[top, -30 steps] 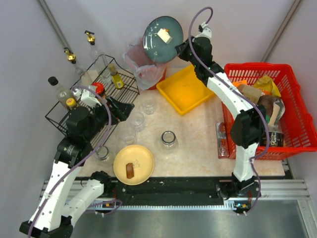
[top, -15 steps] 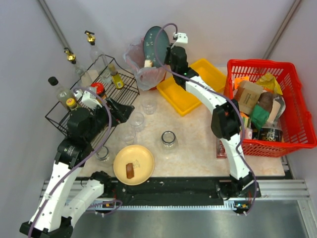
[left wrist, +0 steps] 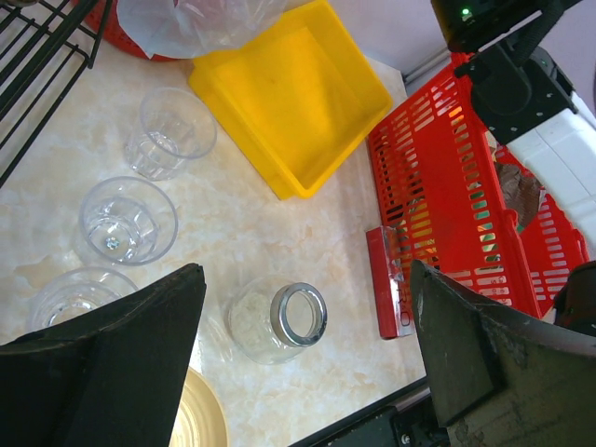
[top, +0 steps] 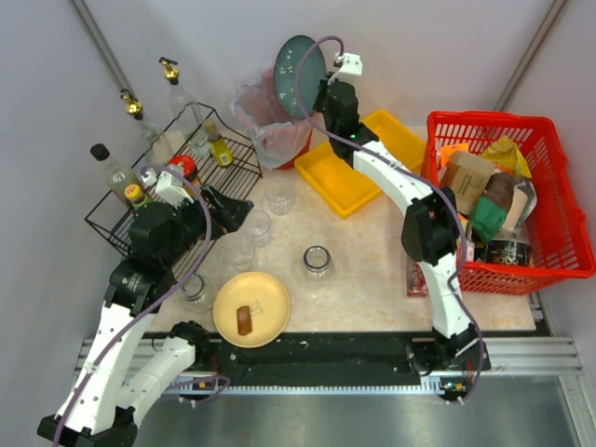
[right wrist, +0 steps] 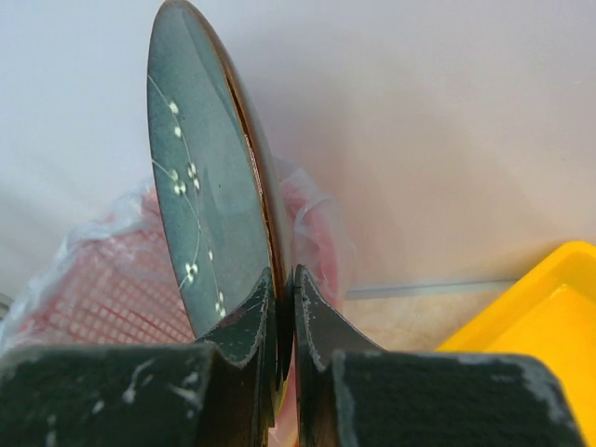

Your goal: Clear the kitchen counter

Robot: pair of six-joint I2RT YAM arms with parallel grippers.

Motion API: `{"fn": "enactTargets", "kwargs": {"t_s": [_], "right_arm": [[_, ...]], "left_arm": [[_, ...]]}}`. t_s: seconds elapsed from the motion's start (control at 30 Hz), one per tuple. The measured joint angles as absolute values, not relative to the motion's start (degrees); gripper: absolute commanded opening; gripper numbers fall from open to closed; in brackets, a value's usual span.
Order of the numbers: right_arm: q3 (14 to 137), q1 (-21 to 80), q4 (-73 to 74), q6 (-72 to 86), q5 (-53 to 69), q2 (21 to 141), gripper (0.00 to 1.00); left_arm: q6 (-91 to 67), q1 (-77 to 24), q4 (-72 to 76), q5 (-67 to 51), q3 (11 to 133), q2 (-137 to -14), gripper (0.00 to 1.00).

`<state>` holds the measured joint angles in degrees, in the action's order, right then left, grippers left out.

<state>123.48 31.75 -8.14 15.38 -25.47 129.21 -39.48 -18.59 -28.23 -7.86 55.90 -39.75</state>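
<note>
The kitchen counter (top: 372, 270) is pale marble. My right gripper (top: 321, 93) (right wrist: 284, 289) is shut on the rim of a teal plate (top: 300, 63) (right wrist: 200, 186), held almost on edge above the red bin (top: 279, 135) (right wrist: 102, 279) lined with a clear bag. No food shows on the plate. My left gripper (top: 233, 209) (left wrist: 307, 270) hangs open and empty over the counter, near the clear glasses (top: 317, 262) (left wrist: 279, 321). A yellow plate (top: 251, 307) with a brown food piece (top: 245, 319) lies at the front.
Three clear glasses (left wrist: 172, 130) (left wrist: 126, 221) (left wrist: 70, 293) stand left of the jar. A yellow tray (top: 358, 163) sits at the back, a full red basket (top: 549, 200) on the right with a red box (top: 417, 265) beside it. A black wire rack (top: 163, 200) with bottles stands left.
The right arm swung left and tipped the teal plate from flat to nearly on edge over the bin. The pale food piece slid off it. The left arm has not moved.
</note>
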Motion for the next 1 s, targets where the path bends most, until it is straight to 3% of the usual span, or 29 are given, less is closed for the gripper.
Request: {"fn": "enactTargets", "kwargs": {"t_s": [0.6,1.0], "right_arm": [[94.17,26.13,-8.91,36.16,-36.99,102.02,0.00],[85.38,23.83,5.74,46.41,-42.68,99.88,0.00]], "left_arm": [[-37.63,-18.59,-28.53,-8.34,55.92,-40.42,0.93],[-37.32,-18.59,-29.12,-10.07,55.92,-41.80,0.93]]}}
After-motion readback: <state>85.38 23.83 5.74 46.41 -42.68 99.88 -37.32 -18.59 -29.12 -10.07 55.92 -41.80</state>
